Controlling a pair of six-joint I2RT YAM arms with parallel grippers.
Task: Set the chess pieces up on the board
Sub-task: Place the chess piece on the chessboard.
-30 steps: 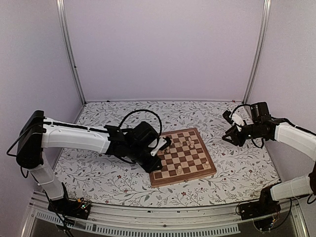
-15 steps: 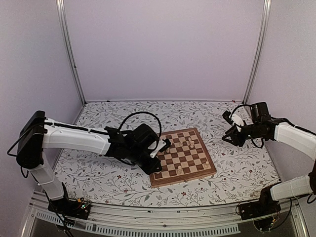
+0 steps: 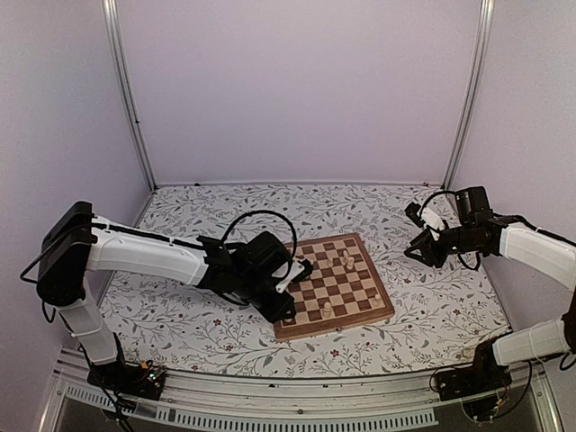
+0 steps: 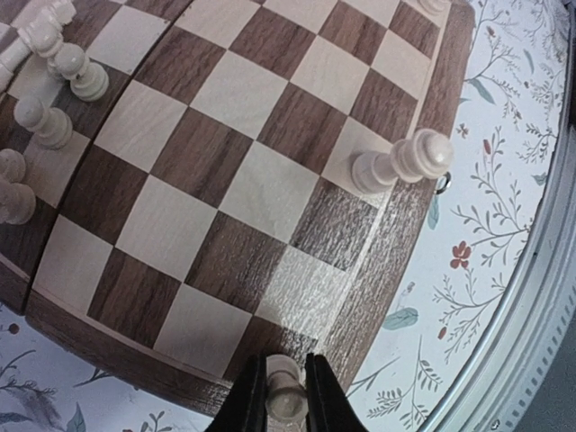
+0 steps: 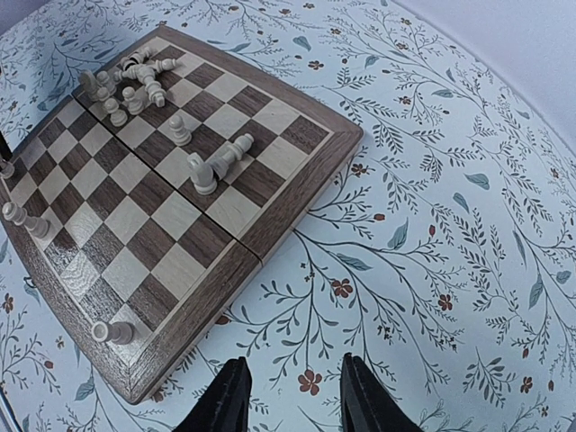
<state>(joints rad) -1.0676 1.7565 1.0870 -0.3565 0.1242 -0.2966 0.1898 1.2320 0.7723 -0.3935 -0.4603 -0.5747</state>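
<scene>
The board (image 3: 364, 258) lies at centre right of the floral tabletop; it also shows in the left wrist view (image 4: 225, 180) and the right wrist view (image 5: 171, 216). My left gripper (image 4: 286, 400) is shut on a cream chess piece (image 4: 286, 396), held over the board's near-left corner (image 3: 286, 310). One piece (image 4: 400, 162) stands by the near edge. Several pieces (image 5: 130, 85) lie in a heap at the far corner, and a taller one (image 5: 216, 164) stands mid-board. My right gripper (image 5: 290, 400) is open and empty over the tabletop right of the board (image 3: 416, 236).
The floral tabletop (image 3: 216, 333) surrounds the board. A pawn (image 5: 112, 332) lies near one corner and another piece (image 5: 22, 219) near the left edge. Metal frame posts (image 3: 126, 99) and pale walls enclose the cell. A metal rail (image 4: 531, 297) runs along the table's front.
My left arm has moved slightly down over the board's near-left corner with the piece held. The right arm has not moved.
</scene>
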